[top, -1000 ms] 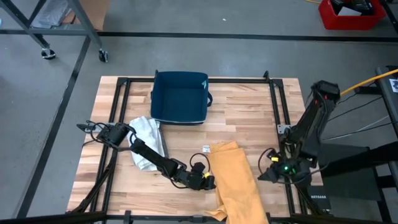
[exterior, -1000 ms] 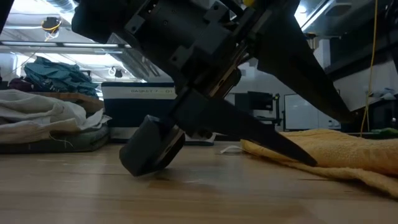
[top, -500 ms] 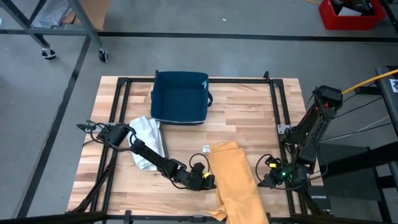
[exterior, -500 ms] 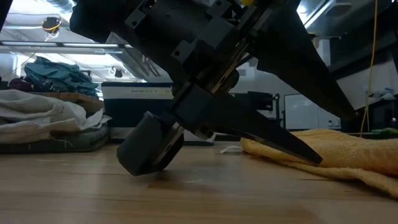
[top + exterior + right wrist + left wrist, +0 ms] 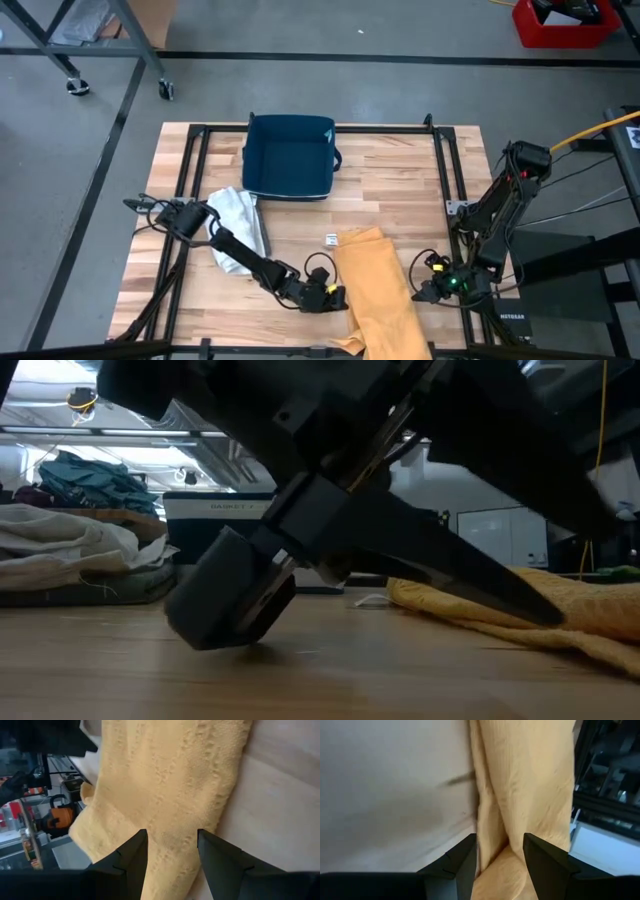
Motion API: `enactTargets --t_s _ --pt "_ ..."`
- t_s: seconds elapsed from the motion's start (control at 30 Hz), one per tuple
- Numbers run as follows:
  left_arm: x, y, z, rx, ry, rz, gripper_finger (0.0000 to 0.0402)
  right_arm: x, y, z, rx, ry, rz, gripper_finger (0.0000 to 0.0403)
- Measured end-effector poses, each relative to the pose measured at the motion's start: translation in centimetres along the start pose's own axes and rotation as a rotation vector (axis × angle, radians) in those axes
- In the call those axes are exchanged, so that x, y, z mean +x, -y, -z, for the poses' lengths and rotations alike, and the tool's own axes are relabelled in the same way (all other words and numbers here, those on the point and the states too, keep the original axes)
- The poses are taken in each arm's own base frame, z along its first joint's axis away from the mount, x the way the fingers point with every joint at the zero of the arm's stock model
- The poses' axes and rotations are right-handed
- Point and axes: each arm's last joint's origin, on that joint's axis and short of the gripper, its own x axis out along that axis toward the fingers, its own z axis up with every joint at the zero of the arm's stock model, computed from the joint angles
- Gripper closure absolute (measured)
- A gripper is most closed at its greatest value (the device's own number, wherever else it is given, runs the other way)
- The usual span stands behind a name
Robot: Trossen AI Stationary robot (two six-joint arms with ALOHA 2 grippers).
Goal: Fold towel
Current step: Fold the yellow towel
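lying lengthwise toward table's near edge, yellow towel (image 5: 377,290)

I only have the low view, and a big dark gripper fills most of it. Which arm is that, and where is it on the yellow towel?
Observer: That is the left gripper, low on the table at the yellow towel's left edge, near its front half.
Operator: Are its fingers around any cloth?
Observer: No. In the left wrist view the fingers stand apart with the towel edge in front of them, nothing pinched.
Operator: Where is the right arm?
Observer: The right gripper sits open at the towel's right side, facing it.
Operator: Does the towel lie fully on the table?
Observer: No, its near end hangs over the table's front edge.
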Motion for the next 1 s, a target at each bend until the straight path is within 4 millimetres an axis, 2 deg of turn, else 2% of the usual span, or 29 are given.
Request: enactTargets --t_s 0.17,0.57,0.8,1.0 --pt "0.2 0.7 -0.3 0.046 0.013 -0.016 0.0249 0.3 0.2 0.0 -0.011 0.012 0.015 0.0228" --pt "1.2 0.9 -2.8 -0.046 0.067 -0.028 0.0249 0.4 0.3 0.0 -0.002 0.02 0.011 0.0228" --pt "1.1 0.7 -2.6 -0.058 0.029 -0.049 0.0249 1.2 0.2 0.7 0.051 -0.011 -0.013 0.0228" --pt "1.0 0.3 -1.9 -0.051 0.015 -0.067 0.0249 2.4 1.2 0.9 0.061 0.019 0.026 0.0228"
